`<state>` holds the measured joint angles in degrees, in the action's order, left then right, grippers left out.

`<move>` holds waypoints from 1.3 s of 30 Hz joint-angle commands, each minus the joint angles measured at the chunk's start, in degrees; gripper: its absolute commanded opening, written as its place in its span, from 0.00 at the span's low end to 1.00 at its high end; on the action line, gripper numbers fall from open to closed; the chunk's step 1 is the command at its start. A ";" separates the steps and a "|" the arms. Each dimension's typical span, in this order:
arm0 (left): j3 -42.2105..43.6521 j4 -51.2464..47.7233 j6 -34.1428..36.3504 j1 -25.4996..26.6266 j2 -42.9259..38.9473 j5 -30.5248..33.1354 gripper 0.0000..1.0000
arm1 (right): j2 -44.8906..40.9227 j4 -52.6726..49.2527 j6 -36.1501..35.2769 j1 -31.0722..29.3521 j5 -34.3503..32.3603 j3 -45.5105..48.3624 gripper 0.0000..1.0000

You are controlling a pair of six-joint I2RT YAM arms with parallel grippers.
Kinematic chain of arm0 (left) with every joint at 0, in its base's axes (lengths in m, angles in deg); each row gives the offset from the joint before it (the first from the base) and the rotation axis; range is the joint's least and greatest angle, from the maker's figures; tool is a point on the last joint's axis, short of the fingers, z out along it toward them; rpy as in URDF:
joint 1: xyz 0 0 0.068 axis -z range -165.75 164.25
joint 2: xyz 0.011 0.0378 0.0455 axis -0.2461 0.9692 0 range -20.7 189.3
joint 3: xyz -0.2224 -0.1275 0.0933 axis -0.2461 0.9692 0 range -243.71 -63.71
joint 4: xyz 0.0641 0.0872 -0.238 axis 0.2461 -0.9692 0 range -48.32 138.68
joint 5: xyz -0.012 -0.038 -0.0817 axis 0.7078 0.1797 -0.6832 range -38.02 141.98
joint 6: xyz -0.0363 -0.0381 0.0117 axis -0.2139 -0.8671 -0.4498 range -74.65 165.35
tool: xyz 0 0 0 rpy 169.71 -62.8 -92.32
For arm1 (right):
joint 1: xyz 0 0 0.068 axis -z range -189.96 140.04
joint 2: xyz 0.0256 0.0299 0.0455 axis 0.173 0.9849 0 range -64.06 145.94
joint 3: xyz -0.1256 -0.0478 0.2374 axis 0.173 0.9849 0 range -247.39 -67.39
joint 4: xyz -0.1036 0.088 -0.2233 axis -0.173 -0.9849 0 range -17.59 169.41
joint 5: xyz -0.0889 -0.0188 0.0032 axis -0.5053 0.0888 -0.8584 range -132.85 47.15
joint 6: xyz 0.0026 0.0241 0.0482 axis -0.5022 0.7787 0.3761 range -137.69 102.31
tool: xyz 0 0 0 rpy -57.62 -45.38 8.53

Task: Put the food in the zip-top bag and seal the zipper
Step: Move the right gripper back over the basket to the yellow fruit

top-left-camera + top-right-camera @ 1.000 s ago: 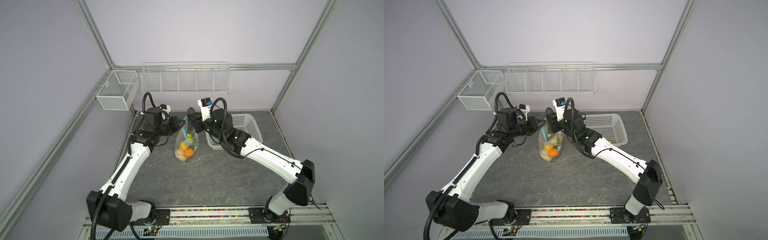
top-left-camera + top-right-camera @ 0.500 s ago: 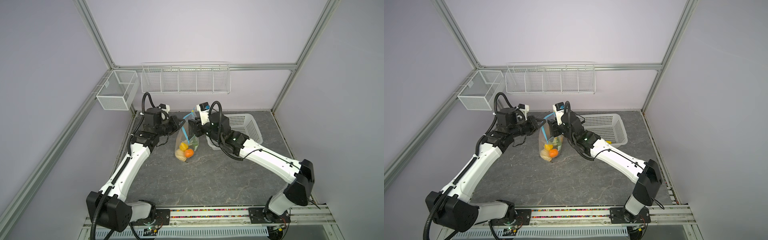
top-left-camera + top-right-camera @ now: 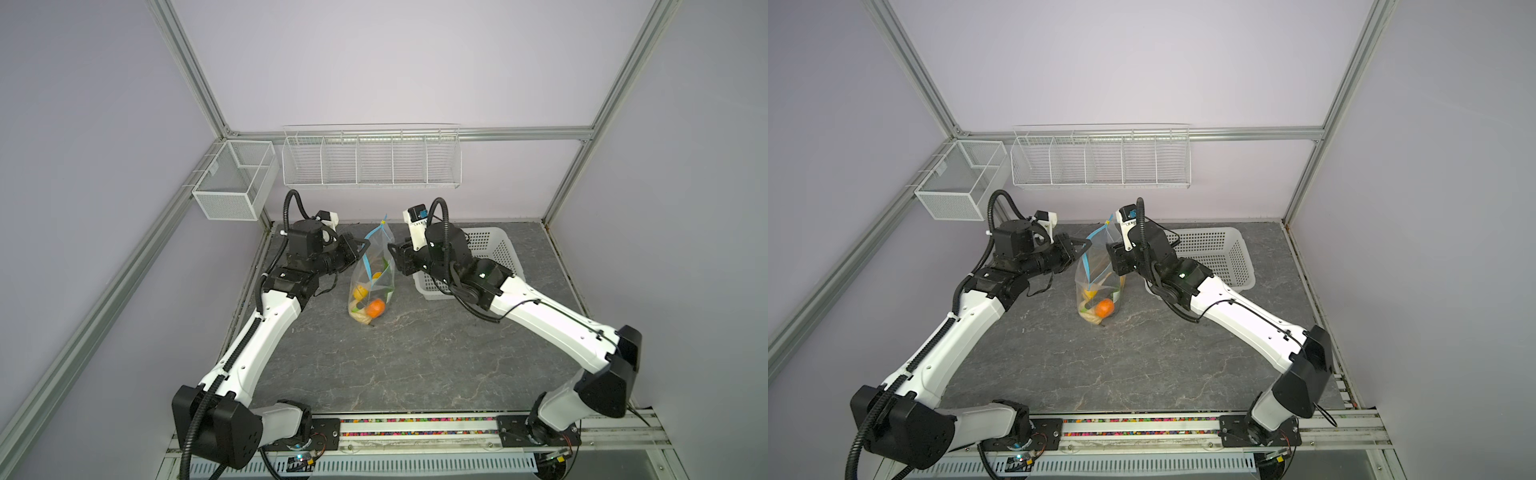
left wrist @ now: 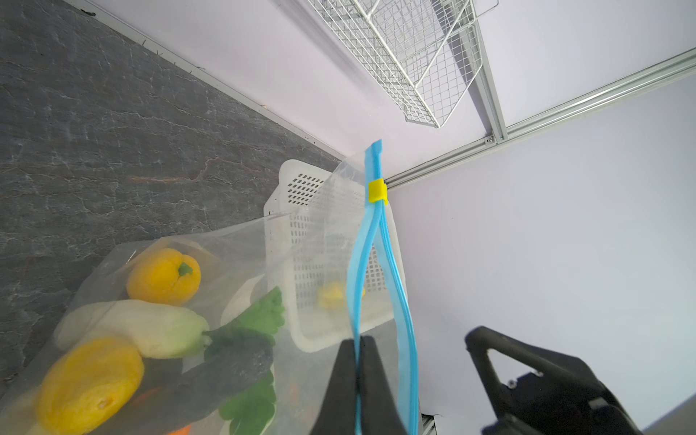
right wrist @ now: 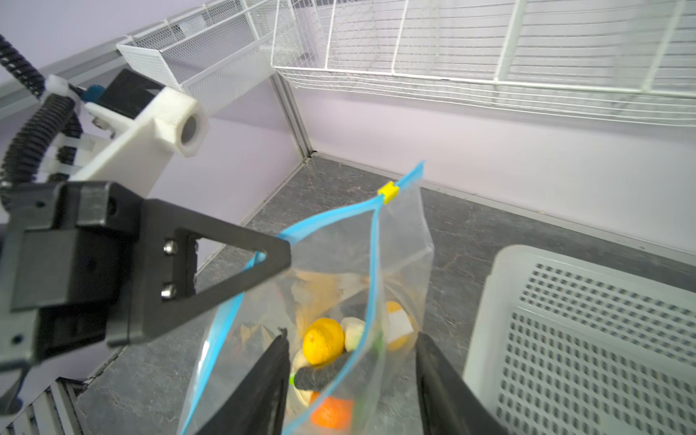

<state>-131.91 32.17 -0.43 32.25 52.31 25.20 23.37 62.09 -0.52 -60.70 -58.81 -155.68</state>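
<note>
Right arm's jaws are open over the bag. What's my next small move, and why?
Probably withdraw the right gripper from the mouth of the zip-top bag toward the basket: its jaws stand open and empty, the left gripper pinches one lip of the zipper, holding the mouth open, and a yellow piece seems to lie in the basket.

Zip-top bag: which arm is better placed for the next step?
Right, probably: the left gripper is shut on the zipper, holding the bag up; the right gripper, jaws open and empty, is beside the basket.
</note>
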 commanded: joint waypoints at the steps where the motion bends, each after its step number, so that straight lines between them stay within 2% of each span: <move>1: 1.24 2.14 0.60 -0.45 -1.28 1.01 0.00 | -9.16 -10.35 2.92 0.69 -8.36 1.77 0.56; 4: 1.00 1.30 0.52 -0.41 -0.73 0.26 0.00 | -13.06 -15.93 4.06 2.65 -12.76 3.92 0.56; 7: 1.38 1.66 0.59 -0.25 -0.96 0.45 0.00 | -15.76 -13.42 1.42 4.42 -15.46 8.37 0.56; 12: 1.75 1.07 0.94 -0.29 -0.94 -0.10 0.00 | -11.66 -18.44 1.57 8.14 -16.15 5.24 0.57; 17: 2.84 3.53 0.13 -0.33 -0.75 -0.40 0.00 | -7.82 -26.15 8.01 11.60 -13.67 4.85 0.58; 22: 2.30 2.45 1.37 -0.33 -0.52 -0.11 0.00 | -2.33 -30.57 15.26 18.67 -5.29 4.31 0.58; 24: 3.53 3.85 1.07 -0.33 -0.86 0.21 0.00 | 1.27 -33.96 19.33 21.39 -2.62 1.52 0.58; 27: 2.94 3.15 1.21 -0.41 0.24 -0.18 0.00 | 6.97 -40.72 29.62 24.95 -0.41 -3.41 0.60; 30: 2.13 2.29 1.62 -0.42 1.00 -0.24 0.00 | 13.40 -44.16 36.11 28.15 5.69 -8.48 0.65; 33: 3.39 3.97 1.38 -0.58 0.81 -0.05 0.00 | 20.62 -50.92 40.36 29.59 8.29 -15.77 0.67; 39: 4.62 5.08 0.72 -0.64 0.46 -0.77 0.00 | 31.77 -64.07 42.87 31.56 8.70 -29.06 0.69</move>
<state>-128.88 35.40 0.16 31.87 52.73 24.94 53.17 9.04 37.01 -29.86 -52.06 -181.41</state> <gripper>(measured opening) 0.047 0.688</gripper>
